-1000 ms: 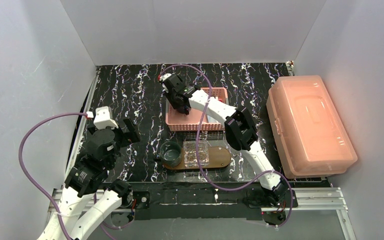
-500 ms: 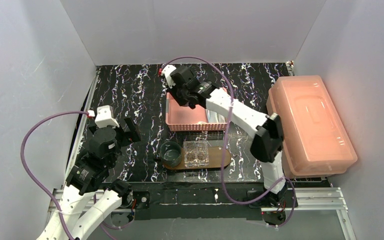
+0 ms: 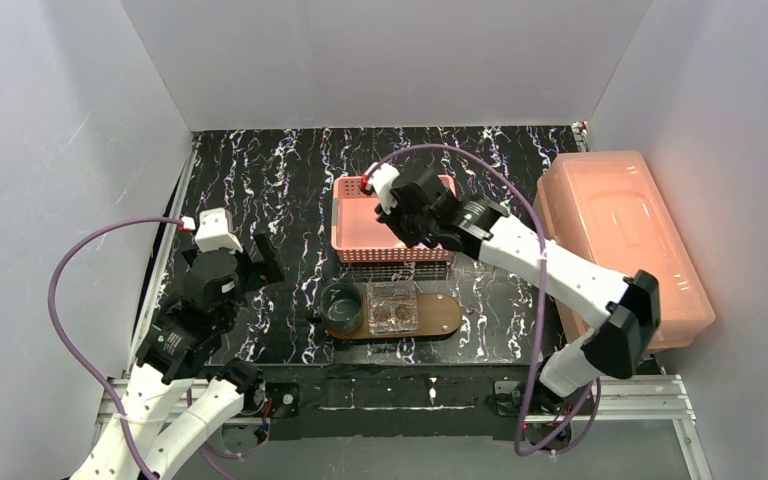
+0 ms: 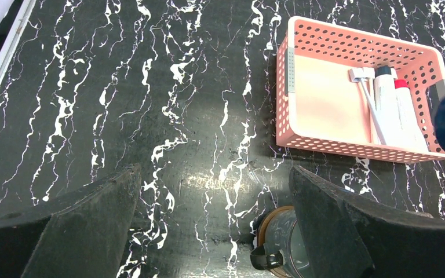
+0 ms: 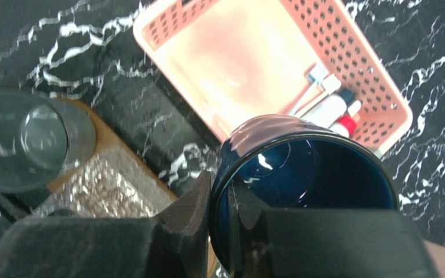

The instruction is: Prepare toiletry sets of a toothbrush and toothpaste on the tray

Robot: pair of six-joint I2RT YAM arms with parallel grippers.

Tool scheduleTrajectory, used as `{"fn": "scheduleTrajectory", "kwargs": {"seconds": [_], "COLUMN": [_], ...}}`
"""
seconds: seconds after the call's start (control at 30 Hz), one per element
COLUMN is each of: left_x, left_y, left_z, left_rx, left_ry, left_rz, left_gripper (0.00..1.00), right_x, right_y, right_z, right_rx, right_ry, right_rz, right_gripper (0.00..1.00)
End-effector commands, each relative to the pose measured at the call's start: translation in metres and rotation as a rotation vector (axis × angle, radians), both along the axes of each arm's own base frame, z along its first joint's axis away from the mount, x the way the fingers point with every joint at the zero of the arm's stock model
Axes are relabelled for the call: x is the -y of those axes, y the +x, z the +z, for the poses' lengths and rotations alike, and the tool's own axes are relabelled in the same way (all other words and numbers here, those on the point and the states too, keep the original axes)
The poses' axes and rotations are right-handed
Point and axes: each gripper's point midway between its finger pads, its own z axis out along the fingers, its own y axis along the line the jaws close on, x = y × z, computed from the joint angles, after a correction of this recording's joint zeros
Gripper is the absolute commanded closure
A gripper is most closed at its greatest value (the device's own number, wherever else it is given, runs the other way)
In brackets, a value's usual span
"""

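Observation:
The tray (image 3: 446, 318) is a dark brown oval board near the front, bearing a grey glass mug (image 3: 341, 305) and a clear faceted box (image 3: 392, 306). My right gripper (image 5: 221, 186) is shut on the rim of a dark blue cup (image 5: 316, 174), one finger inside and one outside, held above the near right part of the pink basket (image 3: 358, 240). White toothbrushes (image 5: 314, 86) and toothpaste tubes (image 5: 334, 108) lie at the basket's right side. They also show in the left wrist view (image 4: 382, 107). My left gripper (image 4: 214, 176) is open and empty over the black table, left of the tray.
A large translucent pink lidded box (image 3: 620, 250) stands at the right. White walls enclose the black marbled table (image 3: 260, 190). The right arm's purple cable arcs over the basket. The mug (image 4: 284, 246) shows beside my left gripper's right finger.
My right arm has swung from the basket's far left corner to its near right side, carrying the blue cup toward the tray. The left arm has barely moved.

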Motion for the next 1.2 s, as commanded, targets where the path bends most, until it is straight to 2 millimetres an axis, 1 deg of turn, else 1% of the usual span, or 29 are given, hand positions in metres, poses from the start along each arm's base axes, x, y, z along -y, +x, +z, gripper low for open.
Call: {"fn": "scheduleTrajectory", "kwargs": {"seconds": [0.0,0.1,0.23,0.3,0.4,0.67,0.97,1.07,1.17], "left_x": [0.0,0.0,0.0,0.0,0.0,0.001,0.002,0.003,0.003], "left_y": [0.002,0.003,0.003,0.004,0.004,0.004,0.005,0.005,0.005], "left_z": [-0.002,-0.002,-0.003,-0.003,-0.004,-0.005,-0.005,-0.005,-0.005], "left_rx": [-0.01,-0.01,-0.015,-0.018,-0.022,-0.028,-0.033,-0.034,-0.034], "left_ry": [0.007,0.006,0.007,0.008,0.009,0.008,0.005,0.004,0.0], "left_rz": [0.006,0.003,0.005,0.005,0.007,0.005,0.002,-0.002,-0.004], "left_gripper": [0.01,0.01,0.01,0.01,0.01,0.01,0.01,0.01,0.01], "right_x": [0.027,0.044,0.068,0.075,0.08,0.088,0.091,0.089,0.083], "right_y": [-0.013,-0.028,-0.041,-0.048,-0.058,-0.079,-0.105,-0.114,-0.123], "right_z": [0.044,0.038,0.03,0.023,0.013,-0.021,-0.052,-0.062,-0.069], "right_rx": [0.124,0.109,0.09,0.067,0.023,-0.113,-0.233,-0.246,-0.232], "right_ry": [0.085,0.084,0.058,0.045,0.039,-0.004,0.01,0.009,0.009], "right_rz": [-0.015,-0.012,-0.039,-0.044,-0.042,-0.05,-0.072,-0.076,-0.072], "right_gripper": [0.99,0.99,0.99,0.99,0.99,0.99,0.99,0.99,0.99]}}
